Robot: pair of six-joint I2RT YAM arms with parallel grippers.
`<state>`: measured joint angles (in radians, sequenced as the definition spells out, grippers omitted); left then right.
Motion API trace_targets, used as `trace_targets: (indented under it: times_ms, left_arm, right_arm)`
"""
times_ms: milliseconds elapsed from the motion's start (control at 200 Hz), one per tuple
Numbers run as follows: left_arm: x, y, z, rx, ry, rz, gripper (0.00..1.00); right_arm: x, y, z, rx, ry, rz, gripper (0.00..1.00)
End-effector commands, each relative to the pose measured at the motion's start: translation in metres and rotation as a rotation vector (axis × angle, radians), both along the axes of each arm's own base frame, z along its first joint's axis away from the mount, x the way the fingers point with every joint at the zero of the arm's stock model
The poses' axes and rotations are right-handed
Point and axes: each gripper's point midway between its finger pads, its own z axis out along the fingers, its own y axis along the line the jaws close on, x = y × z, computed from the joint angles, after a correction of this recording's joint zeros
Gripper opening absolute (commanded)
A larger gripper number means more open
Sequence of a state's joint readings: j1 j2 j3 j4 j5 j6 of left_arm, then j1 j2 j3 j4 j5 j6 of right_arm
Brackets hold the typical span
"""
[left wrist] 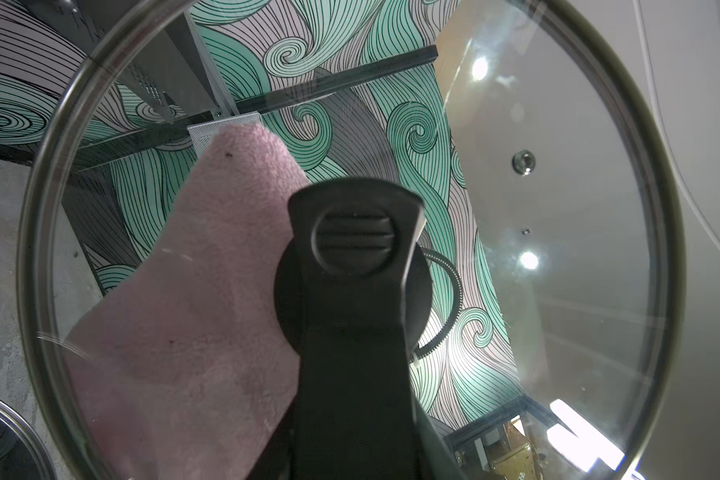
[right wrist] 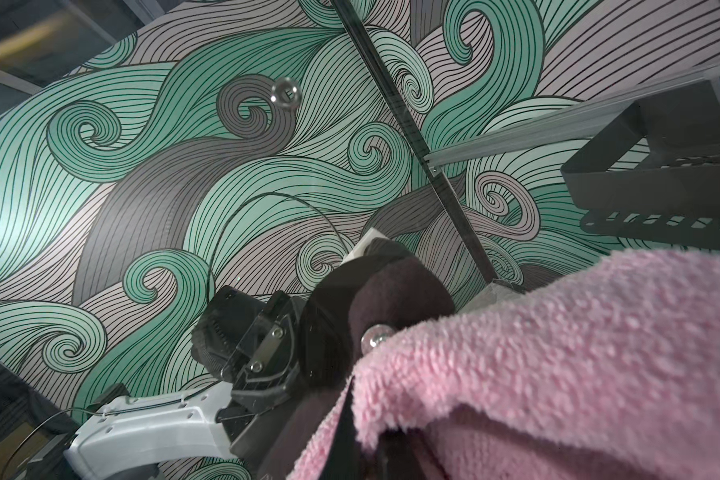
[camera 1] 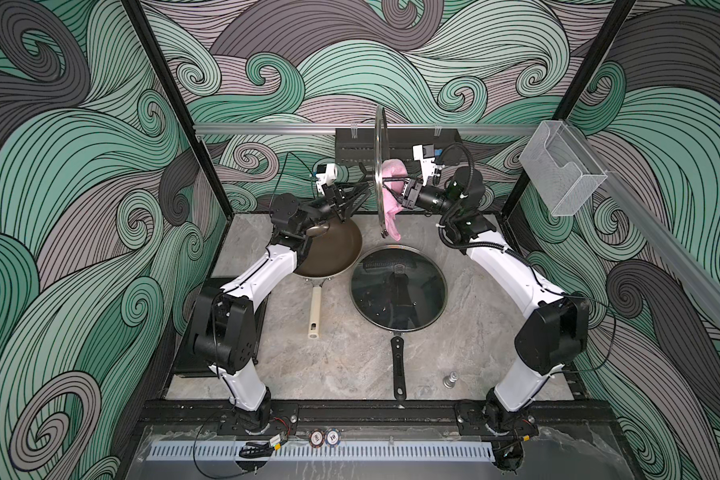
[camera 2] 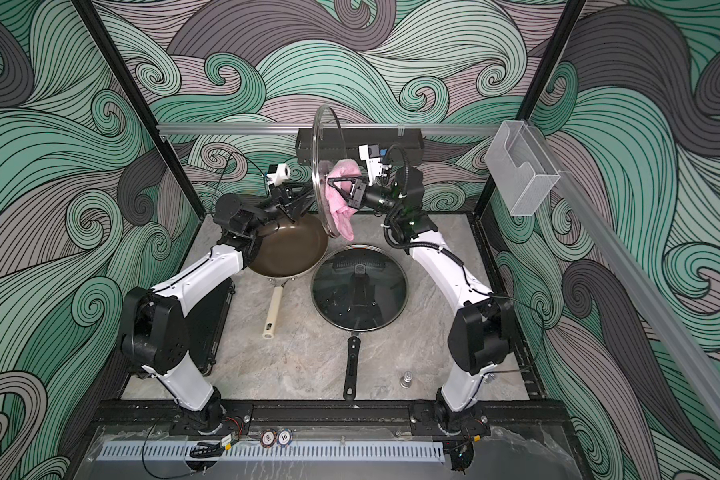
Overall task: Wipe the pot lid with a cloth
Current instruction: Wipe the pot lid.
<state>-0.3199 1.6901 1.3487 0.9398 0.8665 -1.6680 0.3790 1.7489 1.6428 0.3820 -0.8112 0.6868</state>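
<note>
The pot lid (camera 1: 378,137) (camera 2: 317,145), round glass with a metal rim, stands on edge in the air above the back of the table. My left gripper (camera 1: 360,185) (camera 2: 306,193) is shut on its black handle (left wrist: 354,241). Its jaws are hidden behind the handle in the left wrist view. The pink cloth (camera 1: 393,168) (camera 2: 342,170) lies against the lid's other face, with my right gripper (camera 1: 387,180) (camera 2: 332,181) shut on it. Through the glass (left wrist: 558,291) the cloth (left wrist: 208,291) covers one side beside the handle. In the right wrist view the cloth (right wrist: 558,353) hides the fingers.
A second glass lid (camera 1: 398,286) sits on a black-handled pan at mid table. A brown pan (camera 1: 329,253) with a cream handle lies under my left arm. A small metal knob (camera 1: 451,379) stands front right. A black rack (camera 1: 425,145) hangs on the back rail, a clear box (camera 1: 558,166) at the right.
</note>
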Motion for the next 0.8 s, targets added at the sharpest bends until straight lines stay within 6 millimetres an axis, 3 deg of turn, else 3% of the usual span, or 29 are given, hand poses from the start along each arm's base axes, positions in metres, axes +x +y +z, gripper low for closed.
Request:
trace_targets:
  times_ms: [0,170,355,675,795]
  left_arm:
    - [-0.069,0.016,0.083,-0.075,-0.320,-0.002,0.00]
    - [-0.070,0.023,0.076,-0.083,-0.310,0.015,0.00]
    - [-0.067,0.026,0.080,-0.027,-0.331,0.040,0.00]
    - [-0.055,0.031,0.065,0.137,-0.315,0.124,0.00]
    - [-0.055,0.036,0.071,0.155,-0.325,0.150,0.00]
  right_arm:
    - [0.015,0.001,0.008,0.018,-0.033,-0.043,0.00]
    - [0.031,0.008,0.019,0.043,-0.040,-0.025,0.00]
    - [0.027,0.013,0.011,0.038,0.000,0.011,0.00]
    - [-0.021,0.014,-0.004,0.003,0.042,0.088,0.00]
    - [-0.038,0.011,-0.006,0.003,0.060,0.102,0.00]
